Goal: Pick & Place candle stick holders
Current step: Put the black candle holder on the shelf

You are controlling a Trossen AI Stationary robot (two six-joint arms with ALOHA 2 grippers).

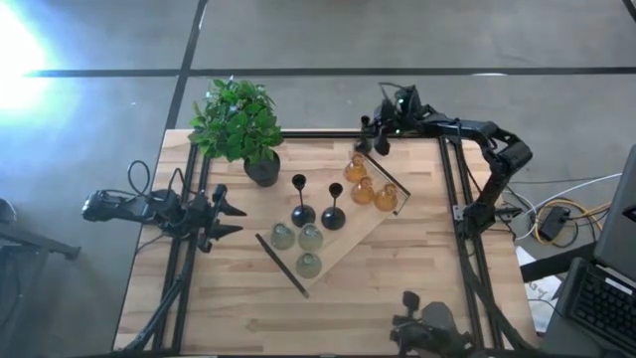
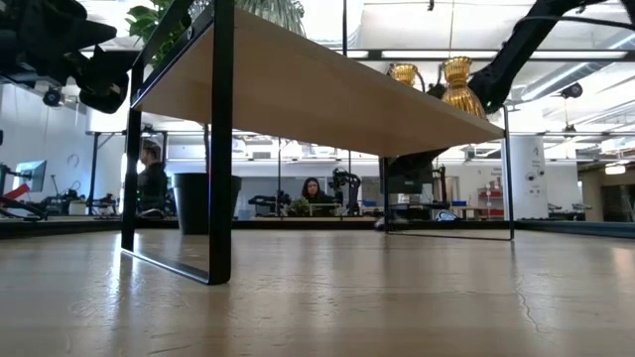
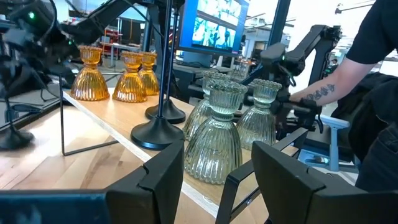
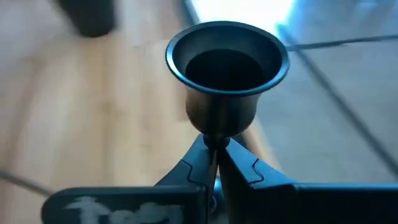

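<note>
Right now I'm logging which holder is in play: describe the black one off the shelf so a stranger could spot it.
Find the wooden table's far edge, a little right of its middle, beyond the raised shelf. There the right gripper is shut on the stem of a black candle stick holder. Unlike the two black holders standing on the shelf, it is gripped.

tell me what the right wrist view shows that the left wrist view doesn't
Only the right wrist view: the right gripper shut on the thin stem of a black candle stick holder, seen close, its cup facing the camera.

Only the left wrist view: three amber holders, three green-grey glass holders and two black holders on the raised shelf, with a person's arm behind.

Both: the wooden table top.
</note>
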